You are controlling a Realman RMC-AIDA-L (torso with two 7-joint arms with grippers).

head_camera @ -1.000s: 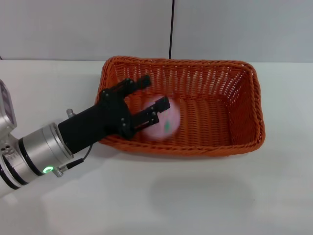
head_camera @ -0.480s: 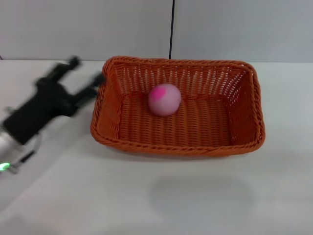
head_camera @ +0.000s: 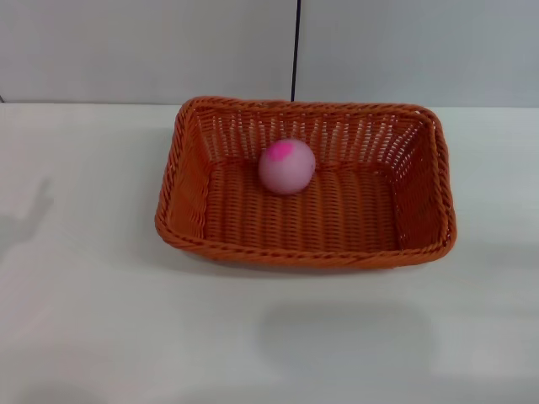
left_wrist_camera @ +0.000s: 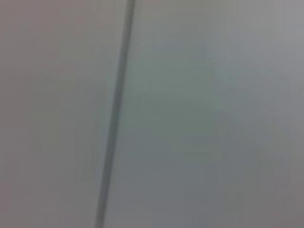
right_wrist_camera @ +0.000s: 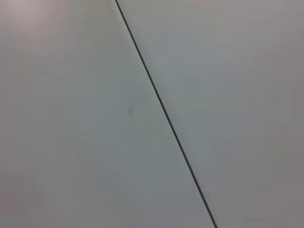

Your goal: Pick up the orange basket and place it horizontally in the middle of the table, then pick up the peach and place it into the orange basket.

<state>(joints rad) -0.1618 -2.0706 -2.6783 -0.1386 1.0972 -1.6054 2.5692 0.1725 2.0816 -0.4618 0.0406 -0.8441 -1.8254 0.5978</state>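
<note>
The orange basket (head_camera: 421, 194) lies lengthwise across the middle of the white table (head_camera: 253, 337) in the head view. The pale-pink peach (head_camera: 286, 167) rests on the basket's woven floor, toward the back wall, with a darker pink patch on top. Neither gripper shows in any view. Only a faint shadow falls on the table at the far left. Both wrist views show a plain grey wall with a thin dark seam.
A grey wall with a dark vertical seam (head_camera: 296, 50) stands behind the table's back edge. Bare white tabletop lies in front of the basket and on both sides of it.
My left gripper let go of the peach inside the basket, drew back to the left and left the head view. The peach rolled slightly and settled.
</note>
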